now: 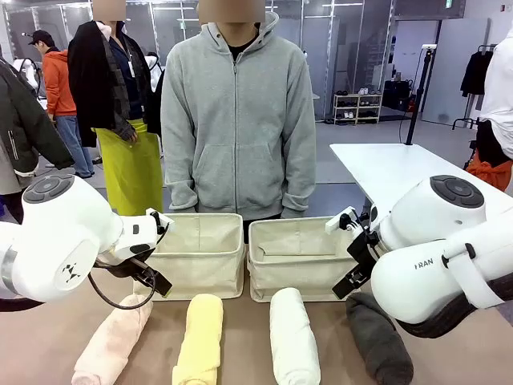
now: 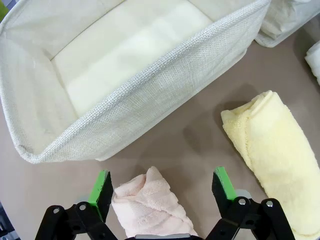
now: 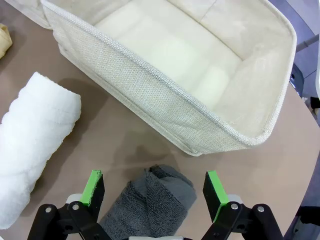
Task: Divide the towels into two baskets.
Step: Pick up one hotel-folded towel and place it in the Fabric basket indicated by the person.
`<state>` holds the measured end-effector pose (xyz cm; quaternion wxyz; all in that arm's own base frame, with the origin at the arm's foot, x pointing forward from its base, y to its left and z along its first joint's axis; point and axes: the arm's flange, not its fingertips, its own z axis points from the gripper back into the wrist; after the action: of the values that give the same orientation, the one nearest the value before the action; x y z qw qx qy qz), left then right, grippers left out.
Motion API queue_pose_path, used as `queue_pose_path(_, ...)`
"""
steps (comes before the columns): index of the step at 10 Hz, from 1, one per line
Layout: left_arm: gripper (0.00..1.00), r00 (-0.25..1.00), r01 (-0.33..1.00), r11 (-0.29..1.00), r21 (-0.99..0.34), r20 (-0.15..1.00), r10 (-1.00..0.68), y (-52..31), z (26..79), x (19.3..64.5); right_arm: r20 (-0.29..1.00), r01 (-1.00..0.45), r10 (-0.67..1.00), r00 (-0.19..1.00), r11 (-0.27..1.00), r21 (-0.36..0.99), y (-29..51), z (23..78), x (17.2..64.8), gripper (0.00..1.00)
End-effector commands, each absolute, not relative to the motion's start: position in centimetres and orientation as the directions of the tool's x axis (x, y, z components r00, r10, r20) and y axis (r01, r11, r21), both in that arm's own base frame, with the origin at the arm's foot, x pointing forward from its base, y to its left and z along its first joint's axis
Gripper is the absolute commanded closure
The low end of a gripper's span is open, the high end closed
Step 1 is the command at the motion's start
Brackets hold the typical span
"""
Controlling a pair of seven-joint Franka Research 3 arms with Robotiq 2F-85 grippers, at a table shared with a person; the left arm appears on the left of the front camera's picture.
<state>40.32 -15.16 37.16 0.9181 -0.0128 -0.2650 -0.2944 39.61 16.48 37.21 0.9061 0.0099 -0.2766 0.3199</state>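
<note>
- two claws released: left claw [image 2: 162,184] straddles pink towel [image 2: 147,210], right claw [image 3: 154,186] dark grey towel [image 3: 150,205].
- bare brown tabletop [image 2: 200,150] separates them from left basket [image 2: 165,80], right basket [image 3: 150,85].

A rectangular cream canvas basket [image 1: 200,269] stood just left of a matching cream canvas basket [image 1: 292,277]. Before them, left to right, lay four rolled terry towels: pale pink towel [image 1: 112,341], yellow towel [image 1: 200,337], white towel [image 1: 292,337], dark grey towel [image 1: 381,341].
</note>
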Motion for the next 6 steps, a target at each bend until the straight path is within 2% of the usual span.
queue_pose_path(1, 0.0, 0.687, 0.547, 0.827, 0.132, 0.494, -0.533, -15.1, 37.2, 40.3, 0.508, -0.586, 0.574, 0.642, 0.795, -0.158, 16.5, 37.2, 39.6, 0.0)
queue_pose_path(3, 0.0, 0.686, 0.547, 0.826, 0.133, 0.494, -0.534, -15.2, 37.2, 40.3, 0.5, -0.588, 0.581, 0.643, 0.792, -0.164, 16.2, 38.6, 40.0, 0.0)
queue_pose_path(4, 0.0, 0.709, 0.527, 0.836, 0.15, 0.465, -0.53, -14.8, 38.8, 40.9, 0.482, -0.589, 0.579, 0.658, 0.794, -0.149, 15.8, 40.3, 40.4, 0.0)
queue_pose_path(5, 0.0, 0.755, 0.514, 0.855, 0.061, 0.441, -0.486, -14.3, 40.7, 41.4, 0.461, -0.614, 0.563, 0.686, 0.788, -0.048, 15.4, 42.1, 40.9, 0.0)
queue_pose_path(6, 0.0, 0.781, 0.503, 0.864, -0.022, 0.439, -0.444, -13.5, 42.1, 41.8, 0.466, -0.614, 0.549, 0.694, 0.789, -0.015, 14.8, 43.5, 41.3, 0.0)
